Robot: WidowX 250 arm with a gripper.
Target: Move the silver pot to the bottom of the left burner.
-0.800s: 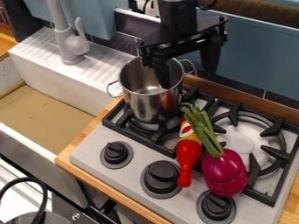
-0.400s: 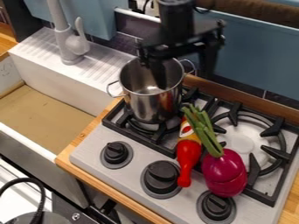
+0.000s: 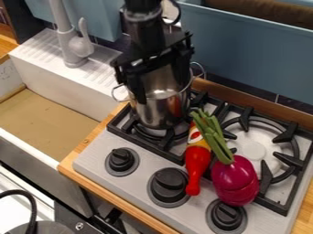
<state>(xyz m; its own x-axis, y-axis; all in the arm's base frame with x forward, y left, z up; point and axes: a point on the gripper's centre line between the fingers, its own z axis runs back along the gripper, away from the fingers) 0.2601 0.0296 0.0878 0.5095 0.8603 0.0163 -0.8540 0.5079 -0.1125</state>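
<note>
The silver pot [image 3: 159, 113] stands upright on the left burner [image 3: 147, 136], set toward the back of it, so that part of the burner ring shows in front; that uncovered front part is presumably where it has to go. The grate [image 3: 174, 157] bears its flat base, which keeps it level. Its long axis runs straight up from the stove, mouth upward. The two wire handles sit on opposite sides near the rim: the left handle [image 3: 114, 94] points toward the sink [image 3: 47, 114], the right handle [image 3: 203, 73] toward the back wall, so the line through them slants across the stove. The black gripper [image 3: 162, 92] hangs at the pot's mouth, pointing down, its jaws parted and clenched on nothing; whether either finger touches the metal, I cannot tell. Such a pose suggests lining up to pinch the wall or rim, after which a short pull toward the knobs should do. In front and to the right, the red and yellow toy [image 3: 197, 163] lies lengthwise from back to front, green stalks of the purple vegetable [image 3: 234, 183] beside it. The pot is close to both, so sliding it forward at a slant could nudge them.
</note>
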